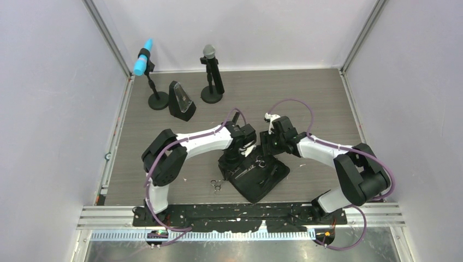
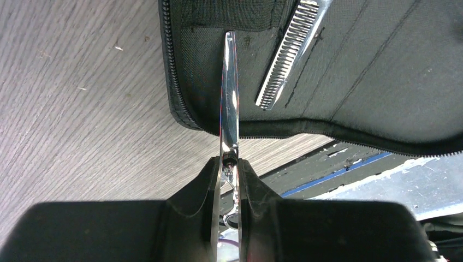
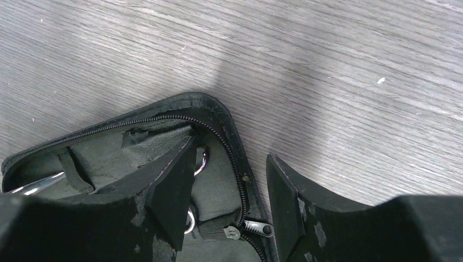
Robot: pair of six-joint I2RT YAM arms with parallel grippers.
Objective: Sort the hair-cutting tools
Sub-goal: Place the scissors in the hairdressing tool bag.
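One silver scissors [image 2: 229,93] juts forward, pinched in the left claw [image 2: 230,166].

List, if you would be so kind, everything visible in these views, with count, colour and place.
blue-headed microphone: one, black stand, rear left of the table.
grey-headed microphone: one, black stand, rear centre.
wedge-shaped stand: one, black with a clear face, between the microphone bases.
pouch: one, black, zippered, lying open, near centre.
plain scissors: one, silver, held over the pouch's edge.
toothed blade: one, silver, inside the pouch.
table: one, grey wood-grain.
left tool: black, shut on the plain scissors.
right tool: black, open, astride the pouch's corner.
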